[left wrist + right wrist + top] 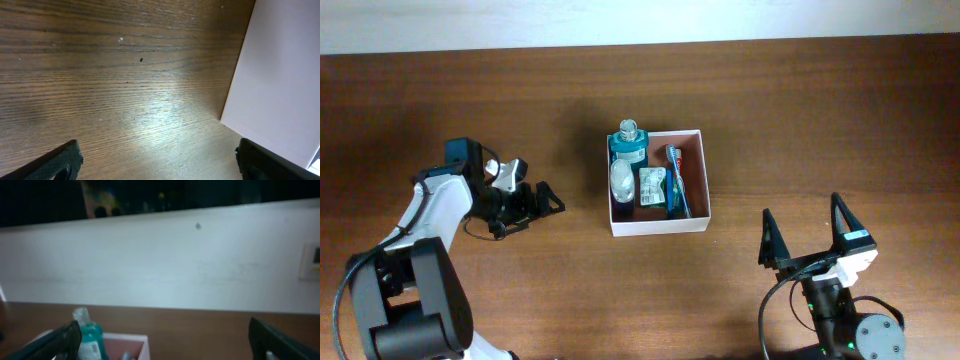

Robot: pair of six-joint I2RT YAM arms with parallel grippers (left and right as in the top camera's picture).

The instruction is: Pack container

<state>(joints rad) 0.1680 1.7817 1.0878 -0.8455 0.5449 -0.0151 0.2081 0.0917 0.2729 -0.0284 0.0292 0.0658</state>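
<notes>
White-walled, reddish-brown-lined container point(658, 226); teal bottle point(628, 152); brown wood-grain table point(770, 110).

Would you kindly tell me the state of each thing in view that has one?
container, open-topped, partly filled
teal bottle, capped, inside the container
white-topped bottle, standing inside the container
blue-and-red pack, lying inside the container
left gripper, jaws open, empty
right gripper, jaws open, empty
</notes>
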